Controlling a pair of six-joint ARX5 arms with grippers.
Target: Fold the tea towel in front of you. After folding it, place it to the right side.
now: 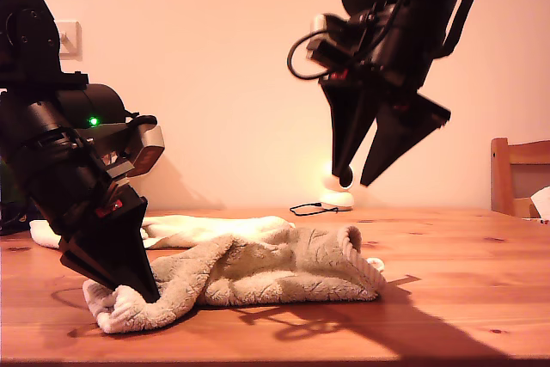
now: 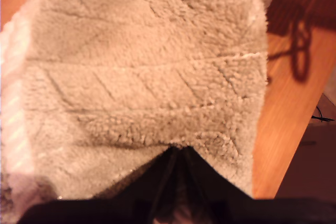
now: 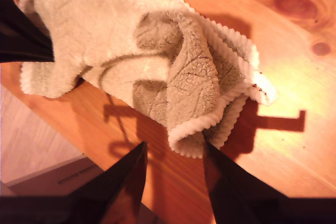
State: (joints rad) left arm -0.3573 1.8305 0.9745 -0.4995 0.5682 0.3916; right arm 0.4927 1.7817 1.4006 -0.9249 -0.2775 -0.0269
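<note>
1. Tool one, my first gripper [image 1: 129, 285], is down at the worktop [image 1: 464, 264] on the exterior view's left, its tips pressed together on a bunched corner of the tea towel [image 1: 275, 268]; its own wrist view shows cloth gathered right at the closed tips.
2. My second gripper [image 1: 359, 180] hangs in the air above the towel's other end, on the exterior view's right, its tips apart and holding nothing.
3. The towel lies rumpled on the worktop between the two arms, heaped and partly doubled over itself. A second pale cloth [image 1: 172, 228] lies behind it.
4. Risk, as I judge it: with only one corner held, lifting or dragging would pull the towel into a rope rather than a flat sheet, and any fold would come out crooked.
5. Another risk: the free end is curled over, so the open tool could pinch two layers at once, or miss the edge.
6. The towel's long axis runs across the exterior view, left to right, with the ribbed, curled edge [image 3: 220, 124] at the right end.
</note>
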